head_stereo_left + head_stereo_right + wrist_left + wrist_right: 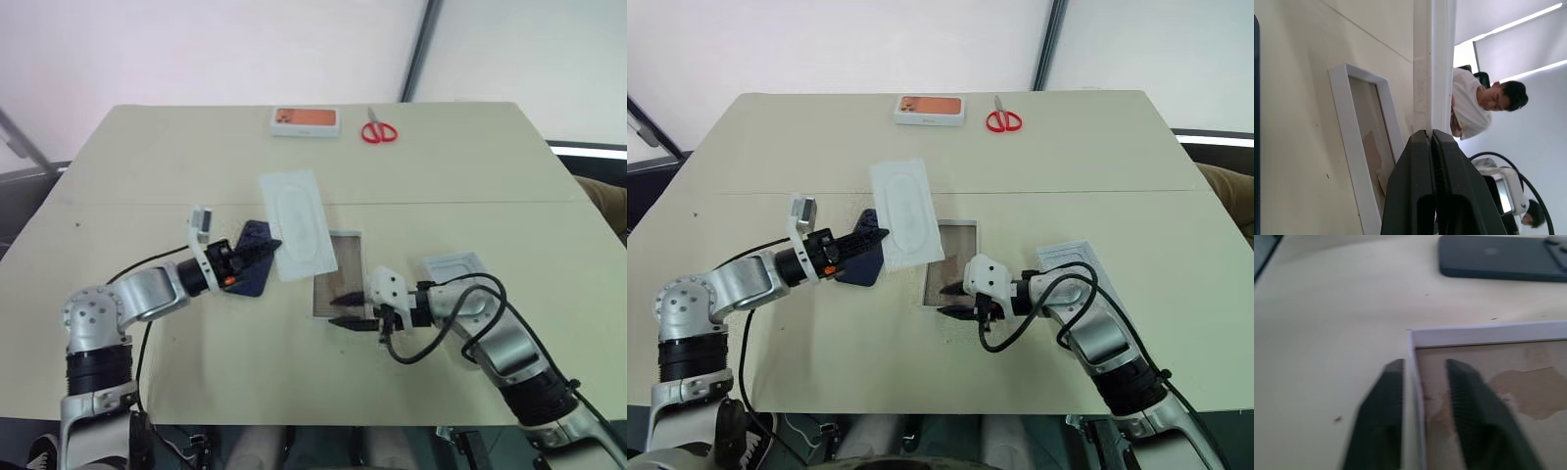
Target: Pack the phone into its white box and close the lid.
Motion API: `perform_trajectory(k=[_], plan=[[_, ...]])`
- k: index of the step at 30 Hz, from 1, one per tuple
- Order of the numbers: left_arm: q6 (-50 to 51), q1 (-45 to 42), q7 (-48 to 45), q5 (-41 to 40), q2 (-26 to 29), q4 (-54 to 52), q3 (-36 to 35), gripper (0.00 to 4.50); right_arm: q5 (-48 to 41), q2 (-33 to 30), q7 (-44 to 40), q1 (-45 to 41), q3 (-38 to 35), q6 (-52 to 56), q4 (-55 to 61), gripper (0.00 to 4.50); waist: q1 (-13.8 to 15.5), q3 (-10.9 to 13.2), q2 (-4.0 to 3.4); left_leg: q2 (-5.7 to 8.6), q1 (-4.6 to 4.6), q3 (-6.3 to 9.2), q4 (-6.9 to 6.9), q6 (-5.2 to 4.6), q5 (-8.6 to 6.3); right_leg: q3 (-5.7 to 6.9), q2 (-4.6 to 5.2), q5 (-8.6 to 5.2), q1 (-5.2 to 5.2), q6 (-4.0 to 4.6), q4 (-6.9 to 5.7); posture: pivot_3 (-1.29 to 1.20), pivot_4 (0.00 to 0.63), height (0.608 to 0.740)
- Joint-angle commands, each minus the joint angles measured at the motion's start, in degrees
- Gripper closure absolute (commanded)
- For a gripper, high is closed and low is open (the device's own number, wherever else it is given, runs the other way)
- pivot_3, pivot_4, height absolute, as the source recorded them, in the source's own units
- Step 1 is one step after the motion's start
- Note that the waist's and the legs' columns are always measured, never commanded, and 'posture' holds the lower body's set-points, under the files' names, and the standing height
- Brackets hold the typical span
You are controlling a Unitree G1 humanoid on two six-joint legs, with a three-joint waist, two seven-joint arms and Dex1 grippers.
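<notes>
The flat white insert (298, 223) is pinched at its near edge by the clenched left gripper (265, 248). If the thin edge slips out, the insert could drop onto the phone (251, 257), which lies on the table (490, 176) just left of the white box (338, 277), near the middle. The near rim of the box is straddled by the parted fingers of the right gripper (345, 312); the light box could be pushed or tipped. The lid (455, 267) rests right of it.

Counted: one phone, one white box, one lid, one insert, one orange-topped box (305, 120), one pair of scissors (377, 128).
</notes>
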State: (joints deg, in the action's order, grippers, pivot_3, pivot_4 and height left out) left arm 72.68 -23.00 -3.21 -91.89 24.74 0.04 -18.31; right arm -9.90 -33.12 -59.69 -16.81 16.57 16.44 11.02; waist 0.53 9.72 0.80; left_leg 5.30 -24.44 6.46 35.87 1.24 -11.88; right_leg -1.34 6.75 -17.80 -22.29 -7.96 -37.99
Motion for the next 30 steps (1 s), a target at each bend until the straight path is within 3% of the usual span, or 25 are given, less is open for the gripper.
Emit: perform_trajectory(k=[1,10,22,25,30], plan=[[-1.1,-0.1,0.0,-1.3,0.3,-1.2,0.9,4.5,-2.5,-1.4,-0.4,-0.3,-2.8,1.4,3.3,1.51,0.0,0.0,0.0,0.0,0.0,0.0,0.0,0.0,0.0,0.0,0.0,0.0,0.0,0.0,0.0,0.0,0.15,0.74],[-1.7,3.2,0.4,1.3,-2.3,-3.6,6.7,4.5,-8.8,-15.4,-7.3,6.2,-17.6,-0.5,1.2,1.51,0.2,0.0,0.04,0.03,-0.02,-0.01,0.0,-0.07,-0.04,0.01,0.05,0.0,0.27,0.0,0.04,0.0,0.15,0.74],[-1.5,1.4,-6.5,10.3,-3.0,0.3,11.5,4.5,-6.6,-12.4,-3.2,6.1,-16.8,-4.8,-1.6,1.51,0.1,0.0,0.02,0.01,-0.02,-0.09,-0.08,-0.04,-0.02,-0.04,0.03,-0.01,0.18,0.01,0.03,0.0,0.15,0.74],[-1.5,0.6,-7.4,11.2,-3.6,1.2,11.3,3.51,-6.2,-12.2,-2.5,6.2,-16.7,-5.6,-1.5,1.46,0.2,0.0,0.02,0.02,-0.02,-0.08,-0.06,-0.04,-0.02,-0.03,0.03,-0.01,0.21,0.01,0.04,0.0,0.15,0.74],[-1.7,-1.0,-7.5,13.0,-5.2,1.5,11.4,0.88,-5.9,-11.7,-2.0,6.4,-16.0,-6.1,-1.3,1.46,0.1,0.0,0.03,0.01,-0.02,-0.07,-0.06,-0.04,-0.02,-0.02,0.03,-0.01,0.21,0.01,0.04,0.0,0.15,0.74]])
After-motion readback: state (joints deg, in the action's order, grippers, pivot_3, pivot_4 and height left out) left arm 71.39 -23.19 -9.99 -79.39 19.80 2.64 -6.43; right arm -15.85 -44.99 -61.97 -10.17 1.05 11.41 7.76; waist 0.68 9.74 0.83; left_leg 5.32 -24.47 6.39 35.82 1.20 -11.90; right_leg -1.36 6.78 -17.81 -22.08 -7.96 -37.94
